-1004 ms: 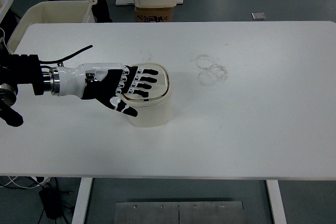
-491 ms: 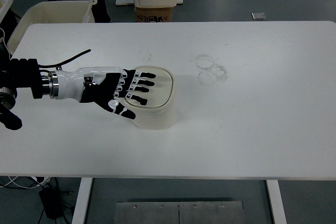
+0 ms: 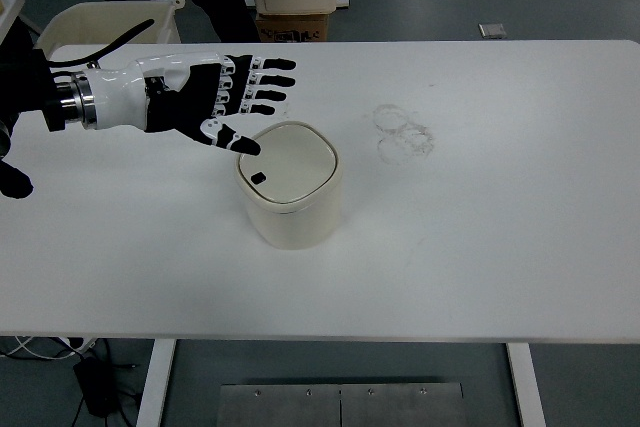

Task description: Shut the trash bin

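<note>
White desk [image 3: 480,247] carries the cream trash bin [image 3: 291,192] left of centre, its lid lying flat on top and apparently shut. Up and left of the bin hovers the left hand [image 3: 215,97], fingers spread, holding nothing. The closing looks done; next comes drawing clear.

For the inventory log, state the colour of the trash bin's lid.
Cream, matching the trash bin body, with a small black mark on the lid; shows best in the head view.
</note>
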